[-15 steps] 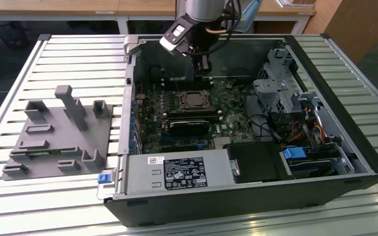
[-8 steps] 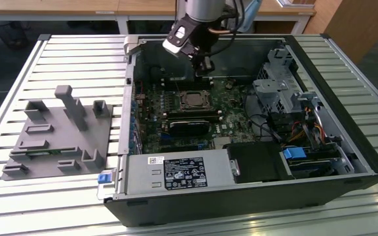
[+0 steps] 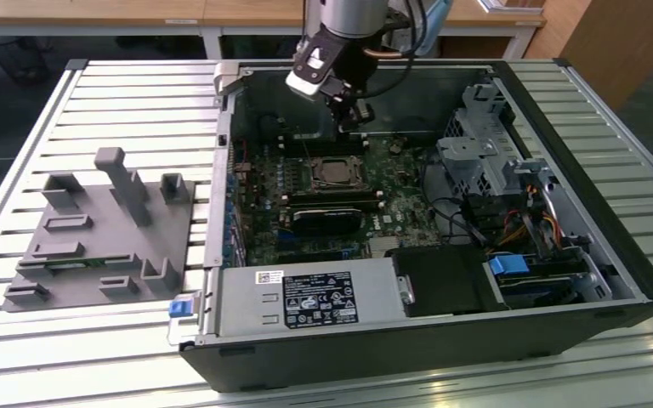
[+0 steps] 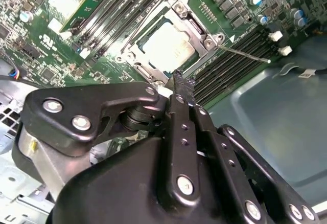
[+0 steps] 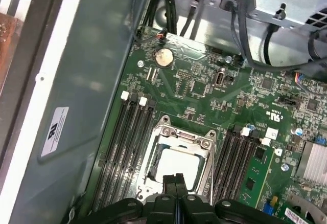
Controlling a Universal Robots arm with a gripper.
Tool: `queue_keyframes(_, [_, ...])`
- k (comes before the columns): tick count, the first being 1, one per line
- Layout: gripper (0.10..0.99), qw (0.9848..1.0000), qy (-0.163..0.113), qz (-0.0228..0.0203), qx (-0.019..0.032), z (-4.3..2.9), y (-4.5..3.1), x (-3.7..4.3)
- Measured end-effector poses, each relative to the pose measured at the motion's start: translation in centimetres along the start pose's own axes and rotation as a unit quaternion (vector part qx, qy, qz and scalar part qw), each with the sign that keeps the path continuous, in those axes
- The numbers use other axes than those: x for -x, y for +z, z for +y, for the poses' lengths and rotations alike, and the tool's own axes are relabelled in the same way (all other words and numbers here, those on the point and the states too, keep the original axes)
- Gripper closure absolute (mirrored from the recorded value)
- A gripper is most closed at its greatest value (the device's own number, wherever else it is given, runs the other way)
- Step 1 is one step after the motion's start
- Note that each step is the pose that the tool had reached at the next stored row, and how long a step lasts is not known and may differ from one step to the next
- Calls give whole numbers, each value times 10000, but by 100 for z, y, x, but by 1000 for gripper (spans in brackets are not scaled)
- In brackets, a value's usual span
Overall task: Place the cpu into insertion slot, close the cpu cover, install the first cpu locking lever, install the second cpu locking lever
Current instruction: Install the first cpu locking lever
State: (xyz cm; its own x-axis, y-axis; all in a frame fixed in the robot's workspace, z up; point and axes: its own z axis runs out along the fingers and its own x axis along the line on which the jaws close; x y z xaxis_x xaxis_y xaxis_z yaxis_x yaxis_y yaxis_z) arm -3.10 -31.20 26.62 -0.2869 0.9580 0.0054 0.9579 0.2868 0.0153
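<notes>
Lever stage, by the look of it: the cpu (image 4: 167,47) lies in the insertion slot (image 5: 184,134) under its closed cover (image 4: 207,41), while the gripper (image 4: 179,78), fingers pressed together and empty, hovers near a seemingly unlatched lever (image 4: 246,54), which calls for a precise downward push.

cpu (image 4: 166,47) in insertion slot (image 4: 202,38) — memory slots (image 4: 230,60) flanking

Lab or workshop: open desktop PC case (image 3: 417,348) on slatted aluminium bench (image 3: 111,85), grey fixture plate (image 3: 77,255), wooden desks (image 3: 133,13) far behind.
</notes>
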Motion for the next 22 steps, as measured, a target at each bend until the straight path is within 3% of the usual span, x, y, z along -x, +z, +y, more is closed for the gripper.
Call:
queue_keyframes(9, [980, 9992, -392, 6, -2, 0, 0, 0])
queue_keyframes(18, [980, 9960, -888, 14, -4, 0, 1, 0])
queue_keyframes(22, [980, 9939, -1103, 17, -6, 1, 1, 0])
